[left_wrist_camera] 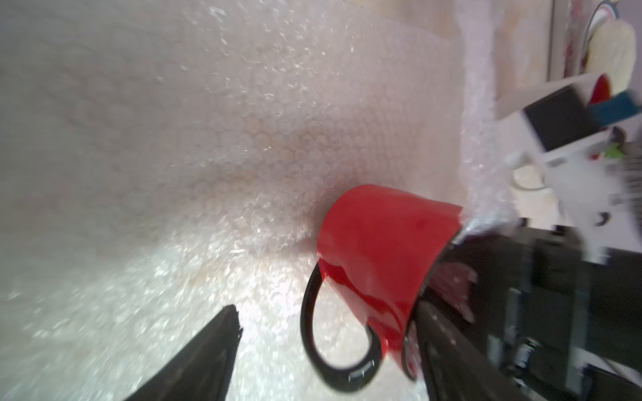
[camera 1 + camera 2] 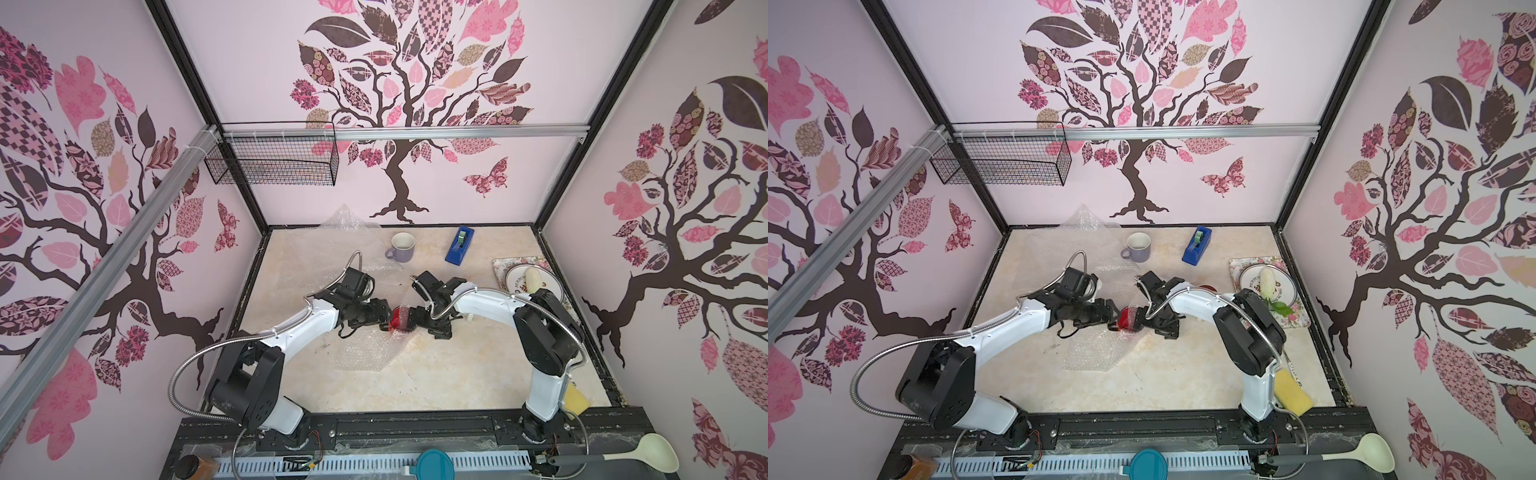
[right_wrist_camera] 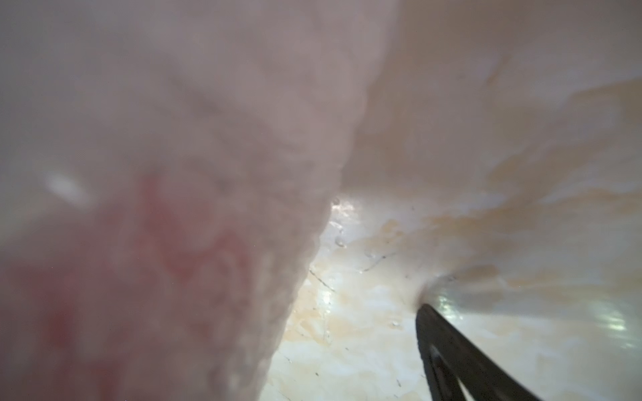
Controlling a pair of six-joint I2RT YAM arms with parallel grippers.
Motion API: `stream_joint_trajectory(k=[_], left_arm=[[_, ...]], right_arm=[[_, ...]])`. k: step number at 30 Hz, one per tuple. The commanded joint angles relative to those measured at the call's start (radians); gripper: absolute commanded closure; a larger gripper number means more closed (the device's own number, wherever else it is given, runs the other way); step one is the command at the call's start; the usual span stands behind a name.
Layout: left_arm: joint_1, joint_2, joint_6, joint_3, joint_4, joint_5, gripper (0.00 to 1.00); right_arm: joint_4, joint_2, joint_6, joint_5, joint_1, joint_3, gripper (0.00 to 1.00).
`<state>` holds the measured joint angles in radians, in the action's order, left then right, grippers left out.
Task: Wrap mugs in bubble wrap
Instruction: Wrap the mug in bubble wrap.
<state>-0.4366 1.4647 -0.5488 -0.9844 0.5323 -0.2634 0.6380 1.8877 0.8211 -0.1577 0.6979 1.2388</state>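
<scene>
- Lying on its side on the bubble wrap (image 2: 361, 353) in the middle of the desk (image 2: 457, 382), the red mug (image 2: 400, 319) has its long axis running arm to arm: base towards the left gripper (image 2: 384, 319), mouth towards the right gripper (image 2: 414, 321).
- Left gripper: fingers (image 1: 222, 347) spread, with the dark handle (image 1: 312, 319) between them (nothing pinched).
- Right gripper: spread too, at the wrap-draped mouth end, and its one visible finger (image 3: 451, 354) stands clear.
- Both are equally near, so rolling the mug across that axis looks like the next move.
</scene>
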Motion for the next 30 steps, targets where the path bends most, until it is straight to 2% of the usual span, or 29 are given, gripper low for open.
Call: stream_joint_trajectory(k=[1, 6, 12, 19, 26, 30], left_arm=[[0.102, -0.082, 0.022, -0.142, 0.134, 0.096, 0.17], [0.237, -0.032, 0.095, -0.123, 0.137, 0.076, 0.19], [0.287, 0.130, 0.178, -0.130, 0.101, 0.068, 0.21], [0.294, 0.320, 0.239, -0.213, 0.079, 0.019, 0.30], [0.291, 0.352, 0.184, -0.165, -0.061, -0.101, 0.36], [0.283, 0.411, 0.180, -0.192, -0.032, -0.058, 0.50]], right_arm=[[0.070, 0.057, 0.018, 0.179, 0.013, -0.018, 0.06], [0.079, 0.053, 0.023, 0.199, 0.015, -0.010, 0.06], [0.092, 0.040, 0.005, 0.202, 0.016, 0.060, 0.04], [0.115, 0.027, -0.008, 0.175, 0.017, 0.124, 0.04], [0.124, 0.008, -0.016, 0.165, 0.017, 0.133, 0.04], [0.120, -0.005, -0.016, 0.160, 0.016, 0.140, 0.04]])
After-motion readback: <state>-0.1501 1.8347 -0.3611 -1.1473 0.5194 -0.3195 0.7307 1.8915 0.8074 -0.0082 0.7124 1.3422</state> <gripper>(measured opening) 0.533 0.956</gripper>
